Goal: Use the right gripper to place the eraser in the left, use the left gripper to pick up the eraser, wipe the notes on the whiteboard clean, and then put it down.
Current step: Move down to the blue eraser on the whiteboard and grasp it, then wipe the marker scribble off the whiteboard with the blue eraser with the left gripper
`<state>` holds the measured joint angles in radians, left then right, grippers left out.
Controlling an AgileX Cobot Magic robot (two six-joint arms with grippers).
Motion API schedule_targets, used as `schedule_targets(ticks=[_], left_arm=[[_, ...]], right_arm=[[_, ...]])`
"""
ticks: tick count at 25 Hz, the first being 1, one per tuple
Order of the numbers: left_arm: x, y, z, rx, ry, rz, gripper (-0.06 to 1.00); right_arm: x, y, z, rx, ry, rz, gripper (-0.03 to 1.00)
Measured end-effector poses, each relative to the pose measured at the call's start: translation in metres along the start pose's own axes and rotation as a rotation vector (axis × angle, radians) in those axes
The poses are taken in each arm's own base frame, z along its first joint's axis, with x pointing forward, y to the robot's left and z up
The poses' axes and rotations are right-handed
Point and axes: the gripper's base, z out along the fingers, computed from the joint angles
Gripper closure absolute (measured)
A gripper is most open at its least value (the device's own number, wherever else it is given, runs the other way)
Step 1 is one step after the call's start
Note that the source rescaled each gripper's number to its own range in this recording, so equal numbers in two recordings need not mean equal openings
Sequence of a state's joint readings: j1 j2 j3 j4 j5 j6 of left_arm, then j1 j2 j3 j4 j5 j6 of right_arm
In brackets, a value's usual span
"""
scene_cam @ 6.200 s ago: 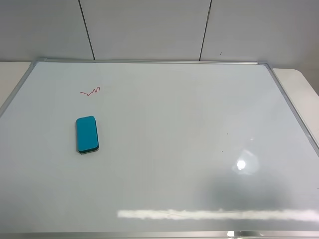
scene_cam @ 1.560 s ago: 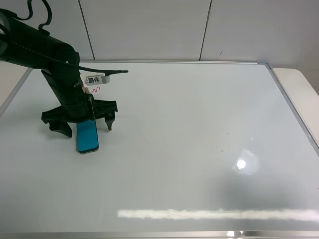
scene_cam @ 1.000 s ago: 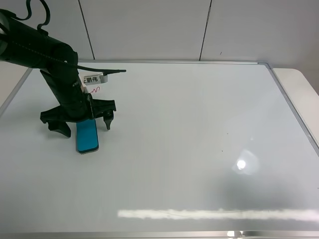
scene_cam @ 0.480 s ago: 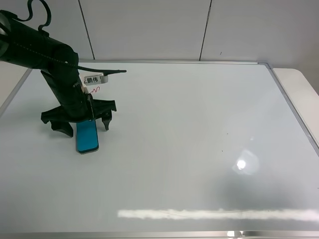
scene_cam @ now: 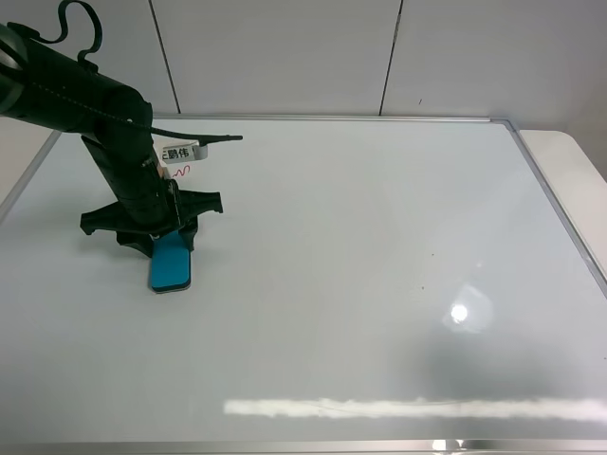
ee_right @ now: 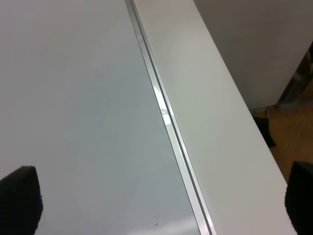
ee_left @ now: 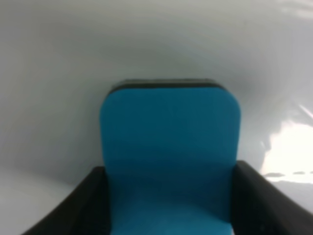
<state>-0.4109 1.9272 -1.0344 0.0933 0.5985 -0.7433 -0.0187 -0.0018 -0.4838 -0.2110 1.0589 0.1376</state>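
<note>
Closes left pincer (scene_cam: 159,239) onto the eraser (scene_cam: 172,268), jaws wide a moment ago; grip made, next a lift toward the notes (scene_cam: 181,172). Leaves right pincer (ee_right: 160,198) spread.

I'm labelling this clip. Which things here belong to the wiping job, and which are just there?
Job: left gripper, shut on the eraser; notes; whiteboard; right gripper, open.
Just there: table; wall.
</note>
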Motion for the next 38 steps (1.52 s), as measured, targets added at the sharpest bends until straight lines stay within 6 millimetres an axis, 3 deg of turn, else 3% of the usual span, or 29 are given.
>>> schedule_targets(ticks=[8,14,20,29,38], left_arm=[[0.001,0.001,-0.001,-0.013,0.014,0.032,0.93],[-0.002,0.003,-0.025,-0.07,0.062,0.095,0.93],[-0.032,0.0,-0.062,-0.068,0.034,0.148,0.93],[-0.078,0.021,-0.099,-0.061,-0.026,0.184,0.93],[-0.124,0.041,-0.098,-0.06,0.001,0.193,0.93]], right_arm=[[0.0,0.0,0.0,0.0,0.0,0.0,-0.03],[0.0,0.0,0.0,0.0,0.0,0.0,-0.03],[0.0,0.0,0.0,0.0,0.0,0.0,-0.03],[0.0,0.0,0.0,0.0,0.0,0.0,-0.03],[0.0,0.0,0.0,0.0,0.0,0.0,-0.03]])
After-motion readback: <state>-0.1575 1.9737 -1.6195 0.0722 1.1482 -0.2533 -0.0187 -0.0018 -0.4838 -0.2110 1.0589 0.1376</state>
